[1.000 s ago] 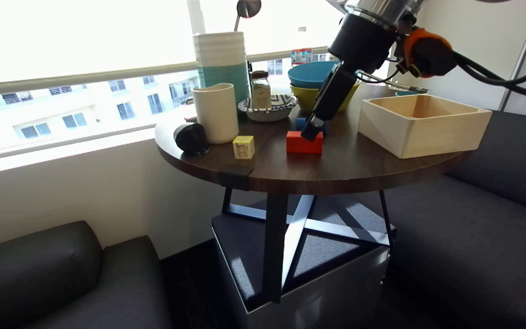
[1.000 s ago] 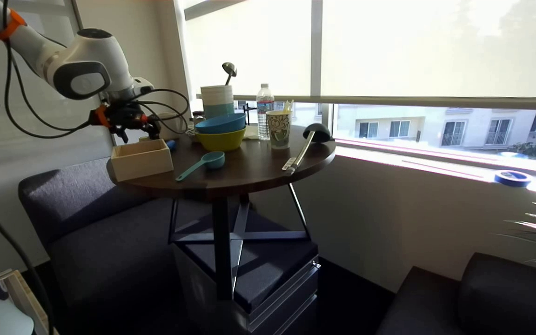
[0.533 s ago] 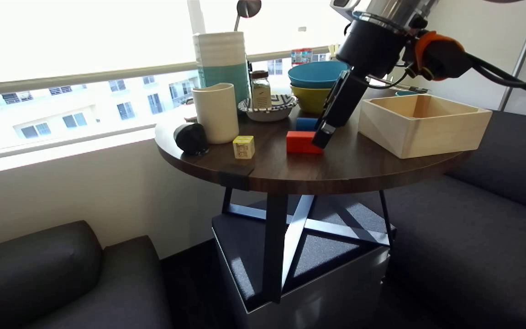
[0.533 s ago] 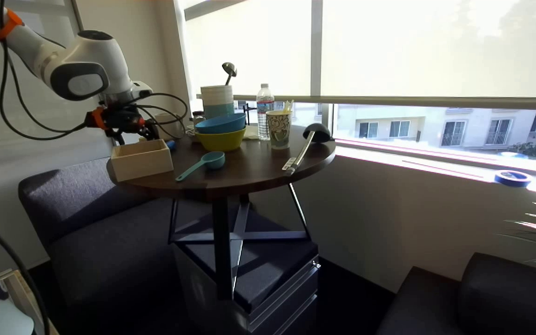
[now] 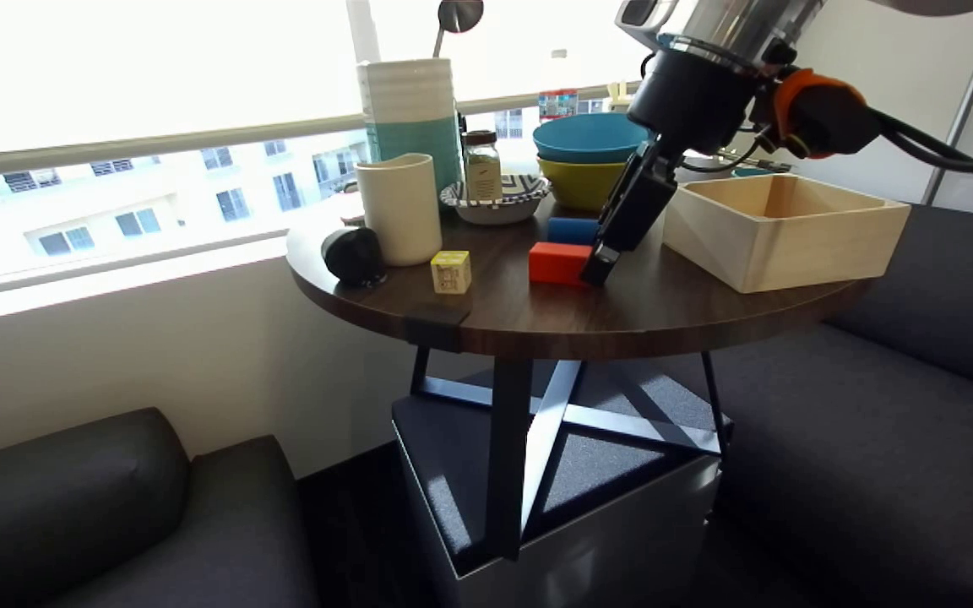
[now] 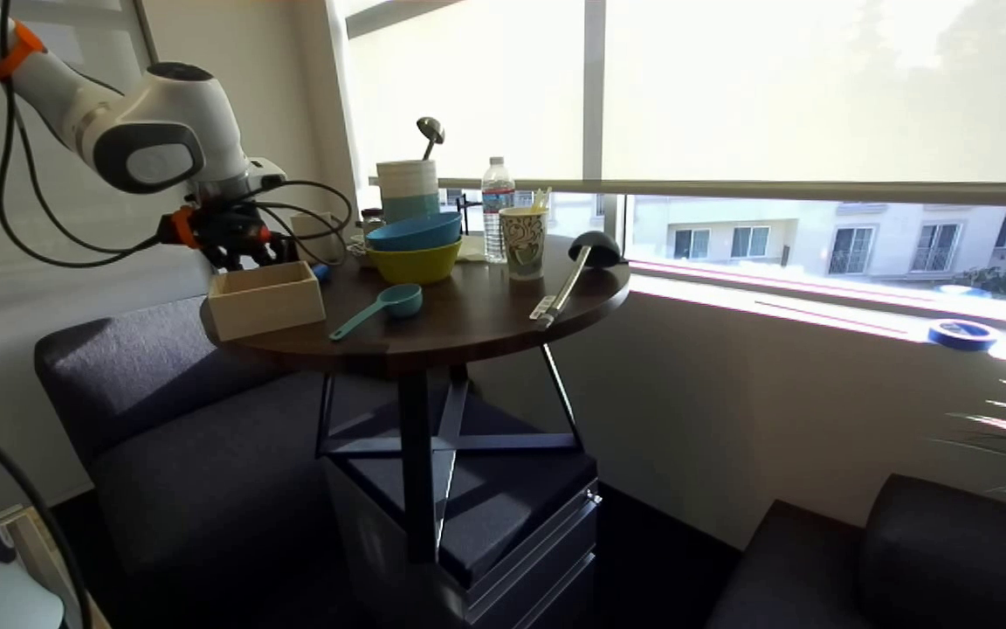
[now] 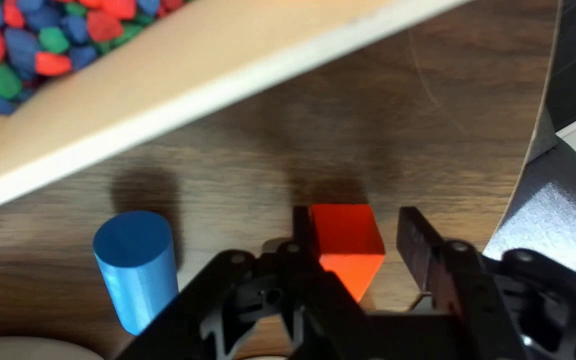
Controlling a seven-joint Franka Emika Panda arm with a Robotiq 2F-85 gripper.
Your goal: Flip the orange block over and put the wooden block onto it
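The round, dark wooden surface [image 5: 503,319] carries the box [image 5: 824,249], which is pale, open-topped and set close to the edge. The white arm [image 6: 154,131] is bent down behind the box in an exterior view. Its tool [image 7: 360,230] points downward beside the box and is partly open. In the wrist view one finger runs right along the orange block [image 7: 348,230], though I cannot tell whether it touches, and bare wood shows between the block and the opposite finger.

Well to the left of the box, in an exterior view, stands a tall white-and-teal container [image 5: 415,105]. Behind the box and nearer to it, a blue bowl [image 5: 588,139] sits in a yellow-green bowl [image 5: 575,186]. A cream vessel [image 5: 399,211] is far to the left of the box, and a patterned bowl [image 5: 495,215] is less far to the left. In an exterior view a paper cup [image 6: 523,249] stands well to the right of the box, while a teal scoop [image 6: 400,303] lies near it on that side.

The orange block lies on the surface to the left of the box in an exterior view, apart from it. A blue cylinder [image 7: 135,270] lies near the box, a round end facing it. The wooden block [image 5: 451,274], yellow on top, sits farther left of the box than the orange one. Inside the box are small red, green and blue pieces [image 7: 53,64].
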